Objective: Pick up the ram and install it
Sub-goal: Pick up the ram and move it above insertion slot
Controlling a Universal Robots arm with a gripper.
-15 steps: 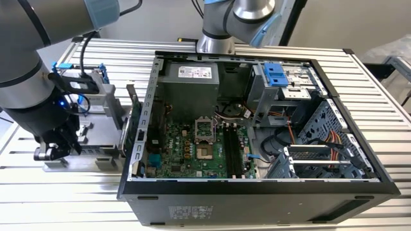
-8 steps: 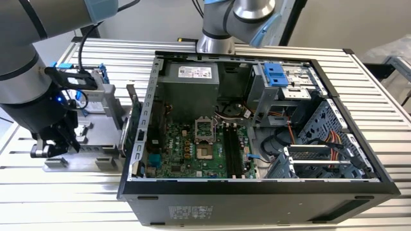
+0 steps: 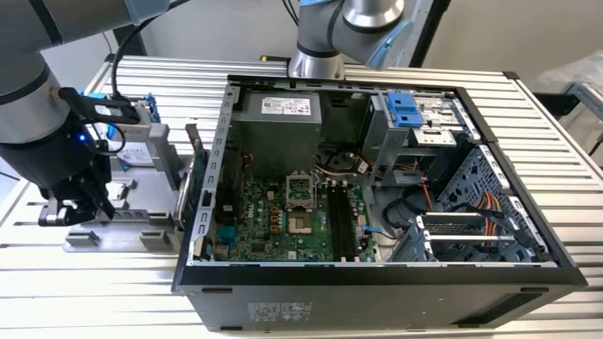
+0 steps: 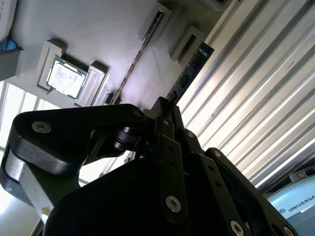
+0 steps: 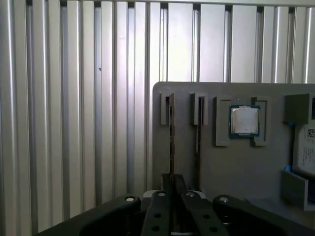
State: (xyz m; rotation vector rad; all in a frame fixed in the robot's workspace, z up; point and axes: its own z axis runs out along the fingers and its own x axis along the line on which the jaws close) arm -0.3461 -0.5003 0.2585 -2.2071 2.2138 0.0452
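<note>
Claw (image 5: 172,181): low over the grey tray, its two black fingers set close on either side of the ram. It looks clamped on the stick, though the finger links hide the contact itself.
Ram (image 5: 172,140): thin and dark, held on edge in the claw, lifted out of the tray's outermost narrow slot, the one nearest the ribbed table. One end is above the slot's empty block and the other lies between the fingers.
Tray (image 4: 108,29): flat on the table, on the exterior view's left of the computer case.
Second slot (image 5: 198,129): just beside the ram's slot. It is not clear whether it holds a stick.
Chip (image 5: 244,121): square and silver-topped, seated in its own pocket beyond the second slot.
Computer case (image 3: 377,282): side open, with the green board (image 3: 282,219) facing up — well apart from the claw.
Table (image 3: 94,304): silver and slatted, under everything.
</note>
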